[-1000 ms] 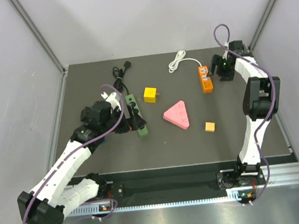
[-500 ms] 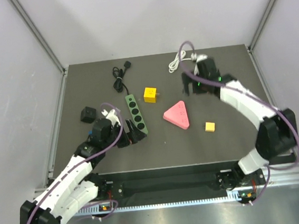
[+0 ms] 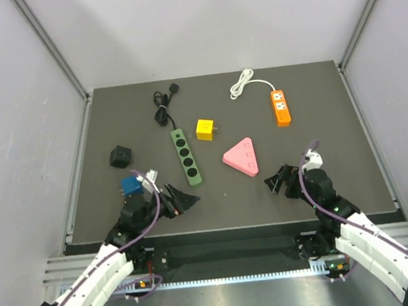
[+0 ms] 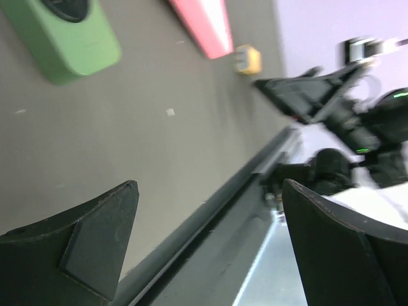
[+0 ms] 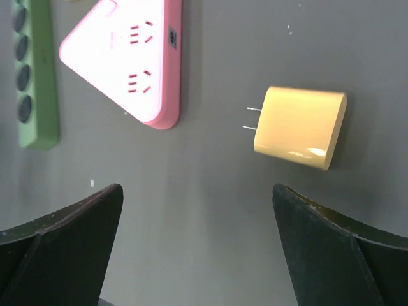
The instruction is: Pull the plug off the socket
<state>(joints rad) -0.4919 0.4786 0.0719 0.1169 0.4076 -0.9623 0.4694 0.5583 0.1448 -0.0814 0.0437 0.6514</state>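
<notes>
- The left hand (image 3: 185, 198) has its fingers apart with nothing between them. A second ago it hung over the green strip (image 3: 185, 156); it has since drawn back, and the strip lies just ahead of it.
- The right hand (image 3: 273, 182) is spread and empty too. It has swung back from the orange strip (image 3: 280, 107), now far ahead of it at the back of the counter (image 3: 318, 142).
- Just ahead of the right hand lies a small yellow plug (image 5: 299, 127), prongs bare. The pink strip (image 5: 127, 60) lies ahead to its left.
- Beside the left hand, on its left, sits a blue plug (image 3: 130, 184). Beyond that is the black plug (image 3: 120, 156), uncovered as the arm withdrew.
- No socket I can see holds a plug, so I judge the pull done and both arms retreating.
- Count: two hands and three strips. Four loose plugs, including the yellow cube (image 3: 205, 129). Two cords, the black cord (image 3: 162, 108) and the white cord (image 3: 244, 84).
</notes>
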